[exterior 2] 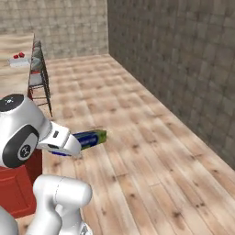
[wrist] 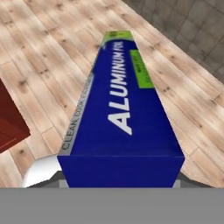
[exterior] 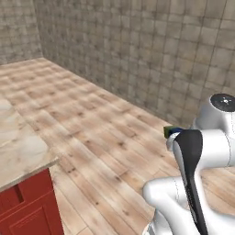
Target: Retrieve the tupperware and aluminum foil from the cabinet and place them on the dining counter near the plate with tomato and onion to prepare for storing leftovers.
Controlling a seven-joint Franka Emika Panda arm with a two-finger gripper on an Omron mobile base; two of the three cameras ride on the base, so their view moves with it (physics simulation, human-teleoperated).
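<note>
So the aluminum foil [wrist: 120, 105] is up in the air, sticking straight out from the hand [exterior 2: 75, 144] over the wooden floor [exterior: 105, 137], nowhere near a shelf or a surface. From the hand view you're basically looking down the length of the carton: dark blue top with "ALUMINUM FOIL" in big white caps running along it, a green patch beside the lettering near the far end with smaller print I can't make out, and a green far tip. Along the grey side edge there's smaller text that starts with "CLEAN", and the rest is too squished to read.

The hand is grasping the carton at its near end, and the fingers themselves show at both sides of the box. In the right base view the blue box with its green end pokes out past the white wrist, roughly level.

The dining counter [exterior: 20, 151], beige marble on red panelled fronts, sits off to the arm's left, well apart from the carton. Far back on it in the right base view there's the plate [exterior 2: 19, 61] with something red on it, next to some stools [exterior 2: 39, 78]. Grey tiled wall [exterior: 151, 50] on the other side.
</note>
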